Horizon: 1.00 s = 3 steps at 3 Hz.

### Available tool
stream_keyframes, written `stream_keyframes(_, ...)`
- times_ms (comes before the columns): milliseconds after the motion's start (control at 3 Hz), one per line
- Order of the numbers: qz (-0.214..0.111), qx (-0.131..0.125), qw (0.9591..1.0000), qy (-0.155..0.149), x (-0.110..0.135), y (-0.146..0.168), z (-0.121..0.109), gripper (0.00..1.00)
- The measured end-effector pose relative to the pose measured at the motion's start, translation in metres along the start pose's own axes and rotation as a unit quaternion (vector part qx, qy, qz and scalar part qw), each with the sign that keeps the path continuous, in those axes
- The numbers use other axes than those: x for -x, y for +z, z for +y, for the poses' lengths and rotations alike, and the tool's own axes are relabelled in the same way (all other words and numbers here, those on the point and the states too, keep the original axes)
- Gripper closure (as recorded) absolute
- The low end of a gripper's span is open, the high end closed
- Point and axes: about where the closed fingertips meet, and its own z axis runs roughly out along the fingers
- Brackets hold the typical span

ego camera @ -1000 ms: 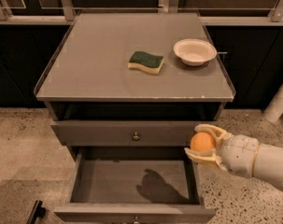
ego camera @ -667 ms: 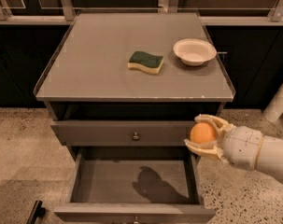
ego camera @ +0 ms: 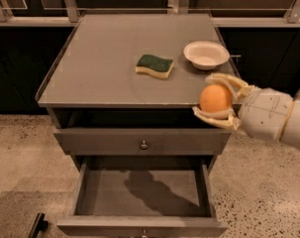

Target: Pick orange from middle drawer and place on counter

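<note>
My gripper (ego camera: 209, 97) reaches in from the right and is shut on the orange (ego camera: 215, 98), a small round fruit held between the two pale fingers. It hangs at the counter's front right corner, level with the front edge of the grey counter (ego camera: 105, 78). The middle drawer (ego camera: 142, 192) is pulled open below, its flat grey floor bare except for the arm's shadow.
A green-and-yellow sponge (ego camera: 155, 66) lies mid-counter and a white bowl (ego camera: 206, 54) stands at the back right, just behind the gripper. The upper drawer front with a round knob (ego camera: 143, 145) is closed. Speckled floor surrounds the cabinet.
My gripper has lifted the orange from beside the upper drawer front up to the level of the counter's front right edge.
</note>
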Motion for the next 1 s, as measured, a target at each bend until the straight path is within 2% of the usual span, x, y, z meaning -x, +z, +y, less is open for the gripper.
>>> stream_keyframes(333,-0.027,-0.006,0.9988,-0.041,0.027,0.028,-0.042,1.00)
stream_keyframes(667,-0.054,-0.003,0.9968,-0.059,0.040,0.065,-0.072,1.00)
stream_keyframes(1000,-0.059,-0.006,0.9963,-0.062,0.040,0.095,-0.097,1.00)
